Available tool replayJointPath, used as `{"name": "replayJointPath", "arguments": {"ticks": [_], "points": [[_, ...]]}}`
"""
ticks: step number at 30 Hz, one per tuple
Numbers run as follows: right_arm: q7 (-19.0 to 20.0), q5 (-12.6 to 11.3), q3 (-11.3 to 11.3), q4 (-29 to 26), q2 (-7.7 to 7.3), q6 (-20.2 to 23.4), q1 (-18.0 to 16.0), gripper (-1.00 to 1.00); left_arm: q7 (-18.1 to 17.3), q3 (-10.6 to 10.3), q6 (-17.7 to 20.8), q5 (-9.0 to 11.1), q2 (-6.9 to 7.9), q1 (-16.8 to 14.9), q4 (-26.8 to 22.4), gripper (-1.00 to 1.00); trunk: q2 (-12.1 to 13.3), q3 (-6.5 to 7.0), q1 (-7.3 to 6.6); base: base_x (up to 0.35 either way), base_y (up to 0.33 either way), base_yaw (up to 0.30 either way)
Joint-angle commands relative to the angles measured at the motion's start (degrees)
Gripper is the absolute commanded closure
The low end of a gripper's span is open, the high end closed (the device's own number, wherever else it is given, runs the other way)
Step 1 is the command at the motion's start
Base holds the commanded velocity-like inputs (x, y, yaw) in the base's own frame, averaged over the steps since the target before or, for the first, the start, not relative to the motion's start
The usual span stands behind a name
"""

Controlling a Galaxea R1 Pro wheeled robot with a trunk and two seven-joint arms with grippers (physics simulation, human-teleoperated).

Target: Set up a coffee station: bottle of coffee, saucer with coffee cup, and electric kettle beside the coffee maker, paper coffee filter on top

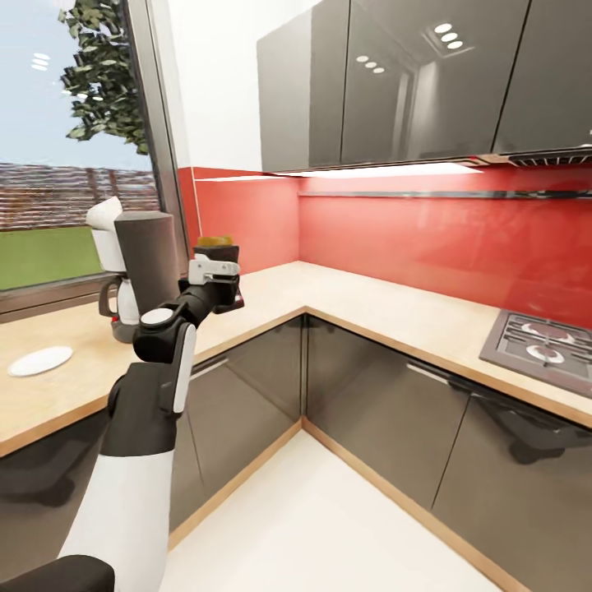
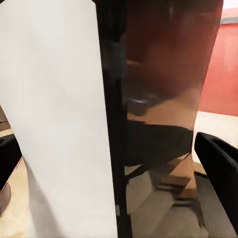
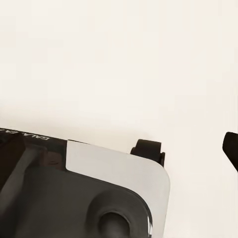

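One end effector, the left (image 1: 220, 284), is out over the worktop (image 1: 353, 304) in the head view, clamped on the bottle of coffee (image 1: 215, 247): dark bottle, yellow-gold cap poking up above the white wrist housing, upright. Left wrist view is very close in: bottle's pale label and glossy dark glass (image 2: 158, 99) between two black fingers (image 2: 220, 163), one at each edge of that frame, both touching the bottle sides. Bottle sits just beside the coffee maker (image 1: 136, 263), on its window-far side; whether its base rests on the worktop or hangs just above is hidden by the end effector. Coffee maker stands upright on the worktop by the window (image 1: 74, 156), dark column, white upper part, white carafe low at its front. Saucer (image 1: 39, 360) lies flat on the worktop, near the coffee maker on the other side from the bottle, apart from it. Left arm (image 1: 156, 370) reaches up from the lower frame, black and white. Right end effector: right wrist view gives a black finger stub (image 3: 148, 148) and another dark tip at the frame edge over pale floor (image 3: 119, 64), with the robot's grey base (image 3: 89, 198) below; open or closed, cannot tell. Hob (image 1: 543, 345) is set in the worktop's other run, dark cabinets (image 1: 395, 82) above a red backsplash (image 1: 427, 238).
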Motion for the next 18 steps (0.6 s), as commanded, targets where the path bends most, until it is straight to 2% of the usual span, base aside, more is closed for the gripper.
{"name": "replayJointPath", "arguments": {"ticks": [1,18], "points": [[0.07,0.55,-0.49,0.11,-0.03,-0.27,-0.05,-1.0,-0.52,0.06,0.25,-0.63,-0.04,-0.05,-0.06,1.0,-0.03,-0.06,0.01,0.188,-0.06,0.008],[0.07,0.55,-0.47,0.11,0.0,-0.25,-0.05,-1.0,-0.52,0.28,0.25,-1.0,-0.04,-0.05,0.15,1.0,-0.03,-0.06,0.01,0.14,-0.08,0.001]]}}
